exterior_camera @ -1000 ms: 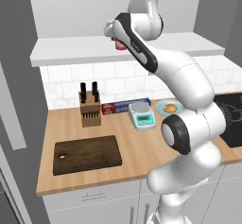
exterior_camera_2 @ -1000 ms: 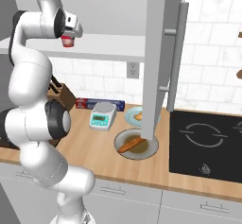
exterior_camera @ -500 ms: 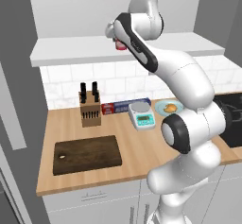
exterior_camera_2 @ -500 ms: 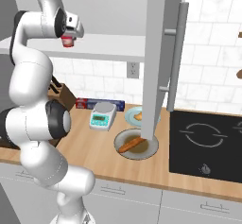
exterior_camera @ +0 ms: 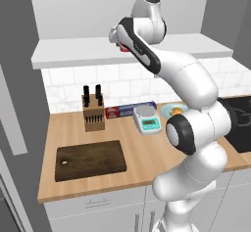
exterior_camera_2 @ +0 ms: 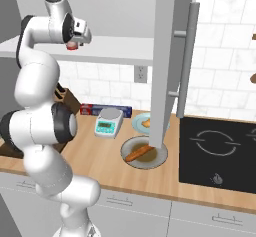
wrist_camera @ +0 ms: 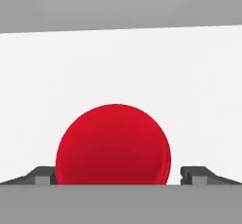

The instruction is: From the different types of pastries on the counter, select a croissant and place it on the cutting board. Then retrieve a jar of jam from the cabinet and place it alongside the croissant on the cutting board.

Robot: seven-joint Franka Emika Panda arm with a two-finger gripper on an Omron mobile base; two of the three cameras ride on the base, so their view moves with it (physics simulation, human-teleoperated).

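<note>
So the gripper (wrist_camera: 116, 176) is up at the cabinet (exterior_camera: 73, 55) shelf with its jaws spread wide, one on each side of the jar of jam (wrist_camera: 112, 145), not clamped on it. The jar's sitting on the white ledge. The cutting board (exterior_camera: 90, 159) lies bare on the counter (exterior_camera: 147, 157).

- Left base view: from behind the arm on its left, looking forward and down over the counter (exterior_camera: 73, 128)
- Right base view: from behind on its right, facing the same counter (exterior_camera_2: 150, 173)
- Both share the kitchen scale (exterior_camera: 147, 121) (exterior_camera_2: 108, 122)
- Hand view: very near a white shelf ledge (wrist_camera: 121, 72)
</note>
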